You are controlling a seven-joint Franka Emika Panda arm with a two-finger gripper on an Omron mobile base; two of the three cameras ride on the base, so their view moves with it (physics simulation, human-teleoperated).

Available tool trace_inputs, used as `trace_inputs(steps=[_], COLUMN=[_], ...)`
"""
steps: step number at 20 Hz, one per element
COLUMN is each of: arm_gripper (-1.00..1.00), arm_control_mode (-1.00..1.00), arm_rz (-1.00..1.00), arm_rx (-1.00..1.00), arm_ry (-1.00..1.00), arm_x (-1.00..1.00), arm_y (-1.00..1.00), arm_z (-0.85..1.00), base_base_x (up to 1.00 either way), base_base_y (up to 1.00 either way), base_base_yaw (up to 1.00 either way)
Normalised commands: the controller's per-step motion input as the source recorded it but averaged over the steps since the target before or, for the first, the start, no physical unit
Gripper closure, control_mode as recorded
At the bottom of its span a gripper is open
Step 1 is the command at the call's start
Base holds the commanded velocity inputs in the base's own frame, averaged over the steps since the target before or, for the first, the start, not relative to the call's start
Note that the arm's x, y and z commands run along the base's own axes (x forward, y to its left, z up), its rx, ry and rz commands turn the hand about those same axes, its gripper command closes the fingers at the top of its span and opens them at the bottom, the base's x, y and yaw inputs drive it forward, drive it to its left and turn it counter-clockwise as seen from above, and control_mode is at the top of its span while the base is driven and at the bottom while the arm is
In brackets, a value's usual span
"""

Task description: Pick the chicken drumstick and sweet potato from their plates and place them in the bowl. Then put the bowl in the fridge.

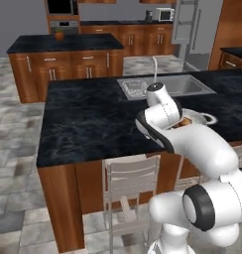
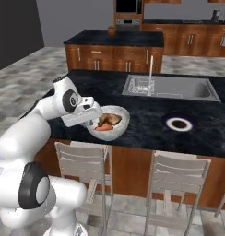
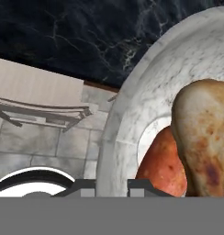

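Note:
The pale grey-white bowl [image 2: 118, 125] hangs at the near edge of the dark island counter, partly out over the stools. My gripper [image 2: 93, 120] is shut on its near rim; in the hand view the rim [image 3: 127, 105] sits between the two fingertips [image 3: 142, 186]. Inside the bowl lie the browned chicken drumstick [image 3: 203, 137] and the orange sweet potato [image 3: 162, 167], also seen as drumstick [image 2: 109, 119] and sweet potato [image 2: 103, 128]. A black-rimmed plate [image 2: 179, 123] rests bare on the counter to the right. The grey fridge [image 1: 192, 27] stands far back. My arm hides most of the bowl [image 1: 206, 118] in the left base view.
A steel sink [image 2: 169, 87] with a faucet [image 2: 151, 69] is set into the island behind the bowl. Pale stools [image 2: 84, 161] stand under the counter's near edge. A second island [image 1: 63, 54] and wood cabinets lie farther back, with tiled floor between.

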Motion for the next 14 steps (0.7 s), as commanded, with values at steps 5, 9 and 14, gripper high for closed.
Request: trace_inputs(steps=[5, 9, 14], arm_gripper=[1.0, 1.0, 1.0], arm_control_mode=[1.0, 1.0, 1.0], arm_rz=[0.0, 0.0, 0.0], arm_rx=[0.0, 0.0, 0.0], arm_ry=[0.0, 0.0, 0.0], arm_x=[0.0, 0.0, 0.0], arm_y=[0.0, 0.0, 0.0], arm_z=[0.0, 0.0, 0.0], base_base_x=[0.06, 0.09, 0.13], base_base_y=[0.9, 0.91, 0.92], base_base_yaw=[-0.05, -0.02, 0.0])
